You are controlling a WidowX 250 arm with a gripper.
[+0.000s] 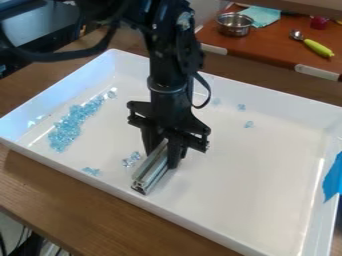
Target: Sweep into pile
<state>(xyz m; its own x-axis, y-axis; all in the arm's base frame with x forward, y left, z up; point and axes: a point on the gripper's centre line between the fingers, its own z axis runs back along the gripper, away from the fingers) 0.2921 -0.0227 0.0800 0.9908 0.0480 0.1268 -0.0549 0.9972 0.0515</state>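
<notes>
Camera view: metal bar (151,171) in gripper (163,154)

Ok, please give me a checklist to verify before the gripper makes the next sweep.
1. Metal bar held by the gripper: ok.
2. Bar within the white tray: ok.
3. Bar touching the tray floor: cannot tell.
4. Blue pieces in one pile: not ok; main pile at view left, stray pieces beside the bar, others right of the arm.
5. Visible pieces inside the tray: ok.
</notes>
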